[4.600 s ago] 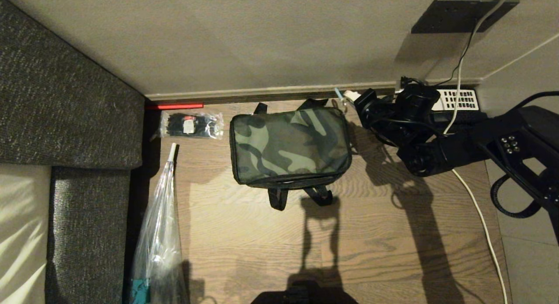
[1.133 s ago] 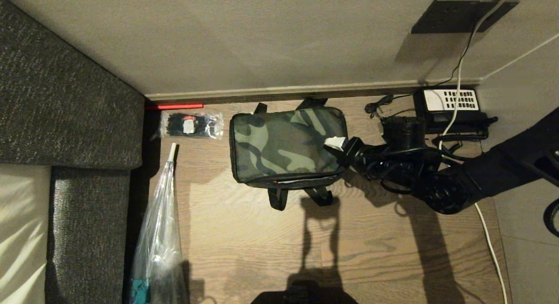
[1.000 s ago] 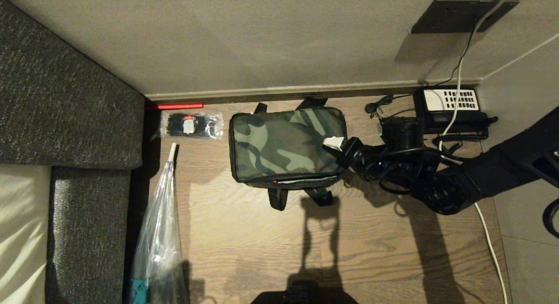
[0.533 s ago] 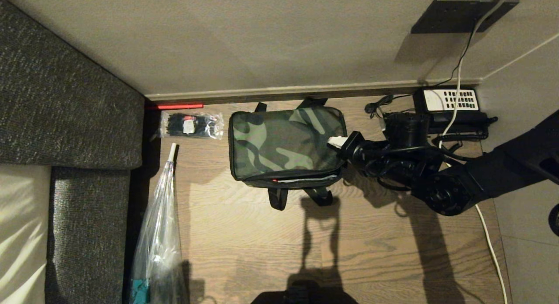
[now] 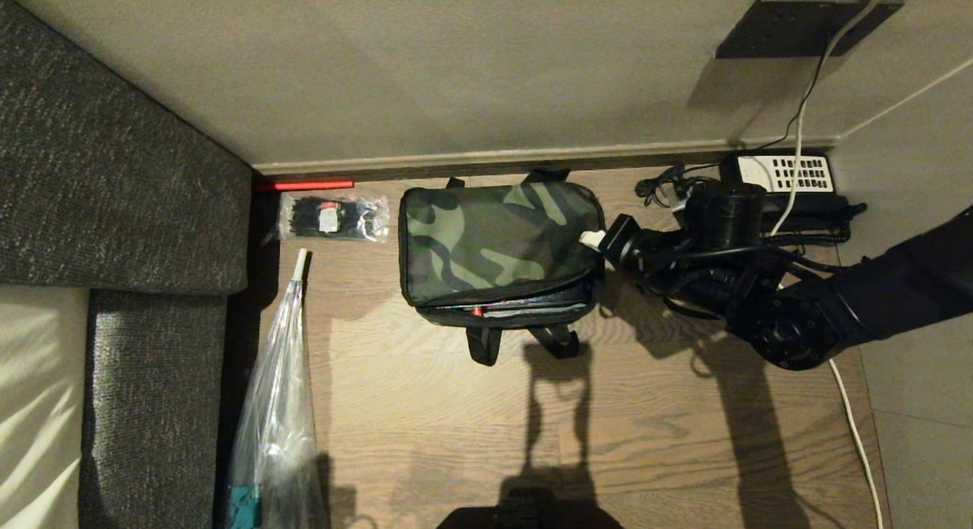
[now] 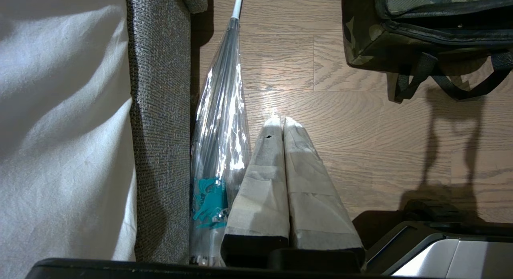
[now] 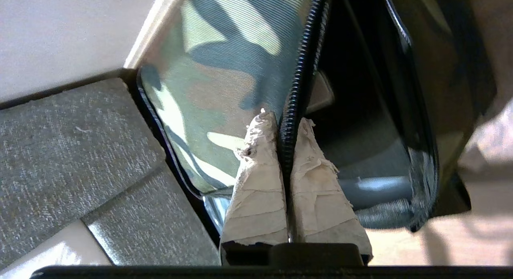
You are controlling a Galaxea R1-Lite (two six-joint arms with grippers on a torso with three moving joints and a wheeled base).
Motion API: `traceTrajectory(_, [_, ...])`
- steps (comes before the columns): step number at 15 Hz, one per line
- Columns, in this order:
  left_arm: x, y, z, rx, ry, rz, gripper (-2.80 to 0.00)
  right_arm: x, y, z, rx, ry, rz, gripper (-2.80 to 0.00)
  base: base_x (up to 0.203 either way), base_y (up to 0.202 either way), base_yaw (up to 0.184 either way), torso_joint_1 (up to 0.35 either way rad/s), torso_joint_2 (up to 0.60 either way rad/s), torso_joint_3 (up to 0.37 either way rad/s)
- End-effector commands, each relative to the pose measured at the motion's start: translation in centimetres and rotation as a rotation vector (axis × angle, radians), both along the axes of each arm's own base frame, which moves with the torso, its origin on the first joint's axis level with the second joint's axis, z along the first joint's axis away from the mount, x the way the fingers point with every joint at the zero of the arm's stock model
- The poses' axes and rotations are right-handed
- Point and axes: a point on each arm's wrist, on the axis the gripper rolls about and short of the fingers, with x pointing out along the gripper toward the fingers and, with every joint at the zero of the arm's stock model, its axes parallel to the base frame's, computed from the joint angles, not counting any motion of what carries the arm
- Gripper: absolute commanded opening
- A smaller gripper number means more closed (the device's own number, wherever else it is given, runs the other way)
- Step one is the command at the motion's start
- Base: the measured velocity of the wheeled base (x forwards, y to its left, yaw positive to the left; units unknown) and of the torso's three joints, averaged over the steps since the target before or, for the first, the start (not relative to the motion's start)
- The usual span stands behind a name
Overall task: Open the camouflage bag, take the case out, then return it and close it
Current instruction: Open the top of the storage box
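Camouflage-fabric boxy bag (image 5: 498, 244), near the wood floor's (image 5: 646, 407) wall edge, has its lid edge pinched by the right gripper (image 7: 282, 126); the left gripper (image 6: 281, 122) is closed, apparently idle.

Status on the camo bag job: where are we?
Done: bag looks unzipped; its near edge gapes, showing something dark inside. In hand: right gripper is shut on the lid's zipper edge at the bag's right end, lid barely raised. Left gripper is parked, shut, over the floor. Left: flip lid open, pull case out, return it, close.
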Motion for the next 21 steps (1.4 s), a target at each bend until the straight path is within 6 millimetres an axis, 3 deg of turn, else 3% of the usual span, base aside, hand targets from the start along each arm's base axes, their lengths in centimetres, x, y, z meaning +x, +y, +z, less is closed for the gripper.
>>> traceTrajectory(1, [0.0, 0.0, 0.0, 0.000, -0.002, 0.000, -2.80, -0.1, 0.0, 1.1, 0.023, -0.054, 0.001, -2.80, 0.000, 0.000, 0.000, 0.000, 0.00, 0.000])
traceTrajectory(10, [0.0, 0.0, 0.0, 0.000, -0.002, 0.000, -2.80, 0.2, 0.1, 3.7, 0.022, -0.206, -0.002, -2.80, 0.000, 0.000, 0.000, 0.000, 0.00, 0.000])
traceTrajectory(11, [0.0, 0.0, 0.0, 0.000, -0.002, 0.000, -2.80, 0.2, 0.1, 3.8, 0.023, -0.211, -0.002, 0.00, 0.000, 0.000, 0.000, 0.000, 0.00, 0.000])
traceTrajectory(16, [0.0, 0.0, 0.0, 0.000, -0.002, 0.000, -2.80, 0.3, 0.1, 5.2, 0.065, -0.292, -0.008, 0.00, 0.000, 0.000, 0.000, 0.000, 0.00, 0.000])
traceTrajectory(21, [0.0, 0.0, 0.0, 0.000, -0.002, 0.000, -2.80, 0.5, 0.1, 7.8, 0.101, -0.376, -0.014, 0.00, 0.000, 0.000, 0.000, 0.000, 0.00, 0.000])
